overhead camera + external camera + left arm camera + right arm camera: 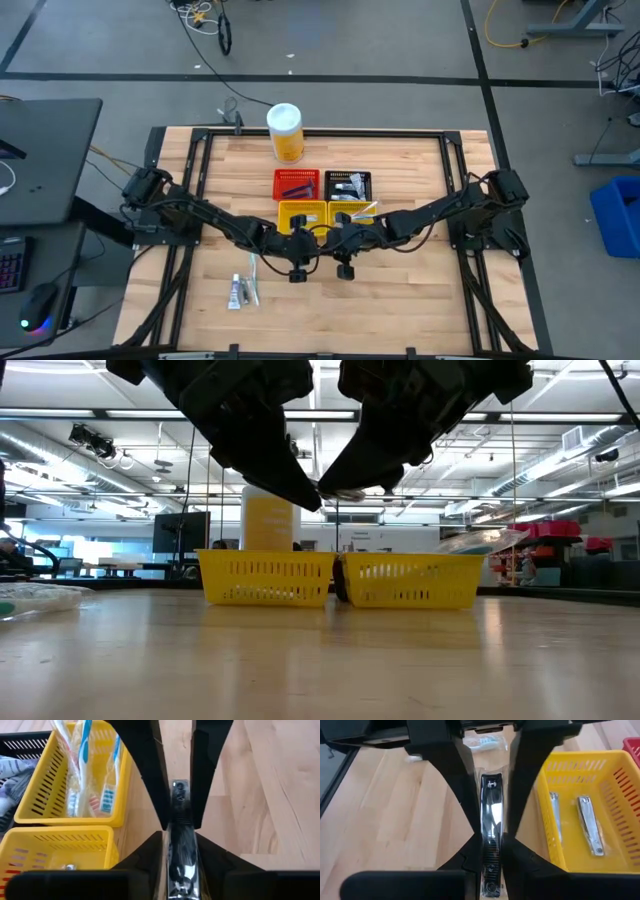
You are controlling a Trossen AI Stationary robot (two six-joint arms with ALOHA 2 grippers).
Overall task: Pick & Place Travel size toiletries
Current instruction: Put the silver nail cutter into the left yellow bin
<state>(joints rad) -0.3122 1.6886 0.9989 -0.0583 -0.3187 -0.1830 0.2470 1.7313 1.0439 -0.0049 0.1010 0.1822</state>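
Wooden table point(400, 290) in an open workshop with grey floor, both arms meeting near its centre. At twelve o'clock on the table stands a yellow canister point(285, 133) with a white lid. Just below it sit four mesh baskets in a block: red basket point(297, 185) at upper left, black basket point(348, 184) at upper right, and two yellow ones beneath. The left yellow basket point(301, 212) holds two nail clippers point(589, 825) lying flat on its floor, as the right wrist view shows. The right yellow basket point(352, 211) holds toothbrushes point(82, 767) in clear wrappers, their ends leaning over the rim. Left gripper point(298, 272) hangs just at six o'clock of the left yellow basket; right gripper point(345, 268) hangs just beside it, below the right yellow basket. Both wrist views show the fingers around a wrapped metal nail clipper point(490, 845) lengthwise, the right gripper clamped on one end and the left still closing on the other, above bare table. At seven o'clock, well apart from the baskets, lie a small tube point(235, 292) and a slim wrapped item point(253, 279), side by side.
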